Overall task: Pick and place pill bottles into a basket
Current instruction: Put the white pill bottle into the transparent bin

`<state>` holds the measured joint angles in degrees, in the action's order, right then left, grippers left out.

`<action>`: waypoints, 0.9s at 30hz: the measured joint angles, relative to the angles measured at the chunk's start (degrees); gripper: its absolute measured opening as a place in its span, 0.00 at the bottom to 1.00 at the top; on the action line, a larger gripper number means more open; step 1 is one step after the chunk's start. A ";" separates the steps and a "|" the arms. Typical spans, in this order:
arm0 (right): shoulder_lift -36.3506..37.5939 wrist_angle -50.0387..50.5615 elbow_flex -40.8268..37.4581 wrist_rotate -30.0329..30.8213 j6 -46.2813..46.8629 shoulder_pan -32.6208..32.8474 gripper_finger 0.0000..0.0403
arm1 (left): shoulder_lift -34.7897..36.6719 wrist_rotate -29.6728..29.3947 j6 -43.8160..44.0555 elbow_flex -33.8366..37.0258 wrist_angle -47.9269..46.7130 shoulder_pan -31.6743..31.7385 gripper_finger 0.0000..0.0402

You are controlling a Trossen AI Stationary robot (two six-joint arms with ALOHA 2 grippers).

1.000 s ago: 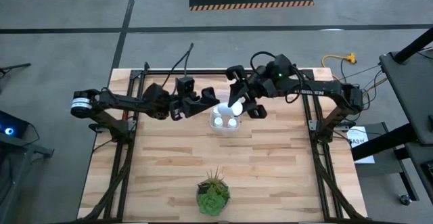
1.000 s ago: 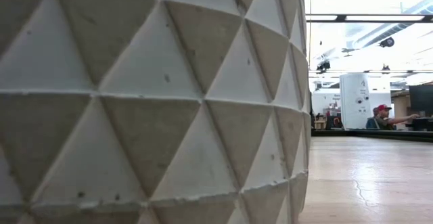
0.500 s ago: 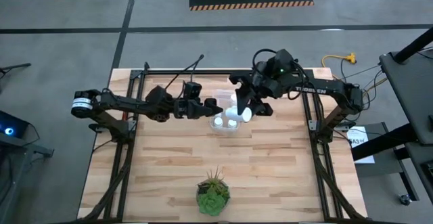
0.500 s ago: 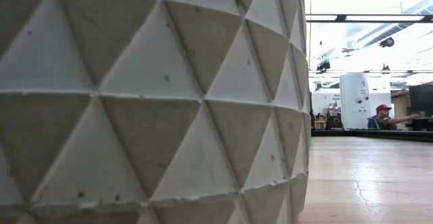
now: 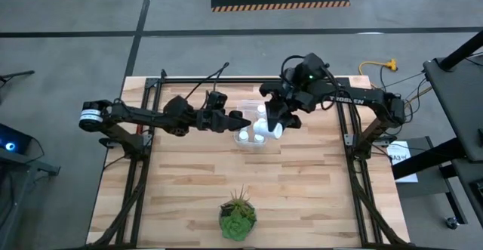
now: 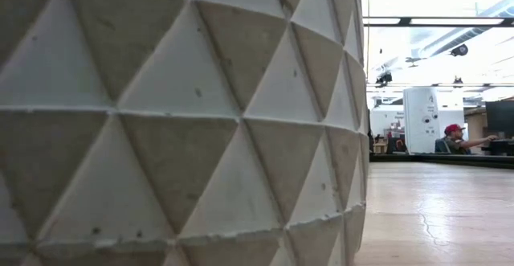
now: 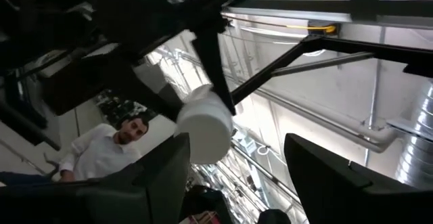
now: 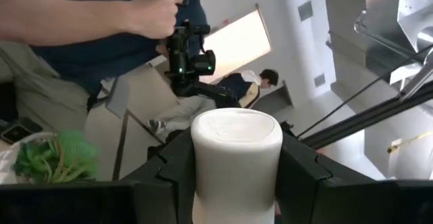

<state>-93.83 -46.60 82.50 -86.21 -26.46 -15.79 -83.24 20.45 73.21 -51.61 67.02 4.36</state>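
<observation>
Your R gripper (image 8: 235, 183) clamps a pill bottle (image 8: 235, 163) above the basket (image 5: 253, 135); L gripper (image 5: 240, 120) beside it, fingers apart.

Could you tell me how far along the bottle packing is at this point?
Done: at least two pill bottles stand in the basket. In hand: the right gripper holds one bottle above the basket. The left gripper is open beside the basket, holding nothing. Left: lowering and releasing that bottle. No loose bottles show elsewhere on the table, though the arms hide part of the basket.
</observation>
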 joint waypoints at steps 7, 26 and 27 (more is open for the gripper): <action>-0.01 6.66 0.68 0.49 -7.76 -0.11 0.34 | -0.91 0.03 -0.82 -0.77 -0.11 -0.67 0.56; 0.05 8.97 1.59 0.32 -7.03 0.29 0.34 | -8.32 3.09 1.19 -8.04 2.35 -1.49 0.56; 0.05 9.07 1.57 0.06 -7.03 0.29 0.33 | -8.52 3.04 1.16 -8.35 2.29 -1.49 0.56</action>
<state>-93.78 -37.54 84.07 -86.15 -33.50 -15.51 -91.77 23.49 74.37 -59.96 69.31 2.88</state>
